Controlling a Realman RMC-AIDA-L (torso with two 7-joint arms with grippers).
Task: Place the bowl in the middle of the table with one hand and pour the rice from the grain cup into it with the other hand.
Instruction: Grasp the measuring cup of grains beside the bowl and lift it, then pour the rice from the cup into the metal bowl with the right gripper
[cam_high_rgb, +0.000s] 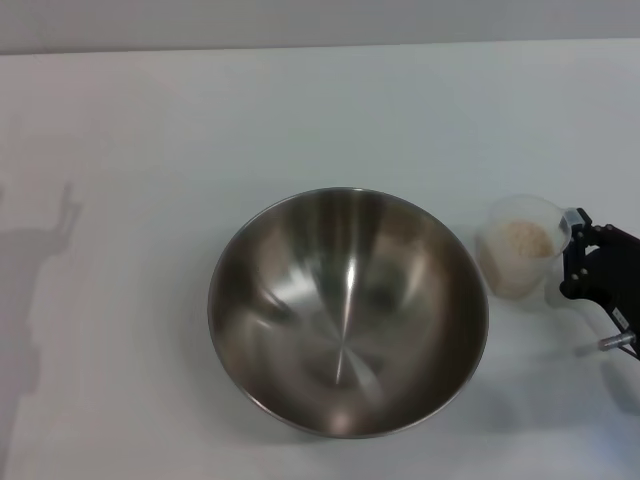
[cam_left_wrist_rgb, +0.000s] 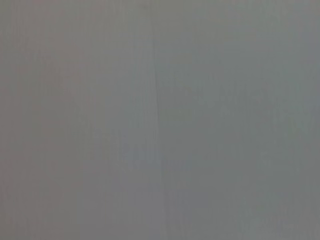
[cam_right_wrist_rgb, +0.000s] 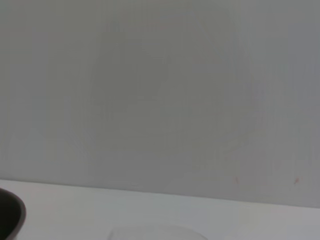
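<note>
The steel bowl (cam_high_rgb: 348, 365) sits upright on the white table (cam_high_rgb: 150, 200), near its middle and towards the front. It holds nothing. The grain cup (cam_high_rgb: 520, 250) stands just to the bowl's right, with rice (cam_high_rgb: 527, 240) inside it. My right gripper (cam_high_rgb: 573, 255) is at the cup's small rim handle (cam_high_rgb: 572, 221), on the side away from the bowl. In the right wrist view a dark bit of the bowl's edge (cam_right_wrist_rgb: 10, 215) and the cup's faint rim (cam_right_wrist_rgb: 155, 232) show low down. My left gripper is out of view; its wrist view shows only a blank grey surface.
An arm's shadow (cam_high_rgb: 40, 260) falls on the table's left side. The table's far edge meets a grey wall (cam_high_rgb: 320, 25) at the back.
</note>
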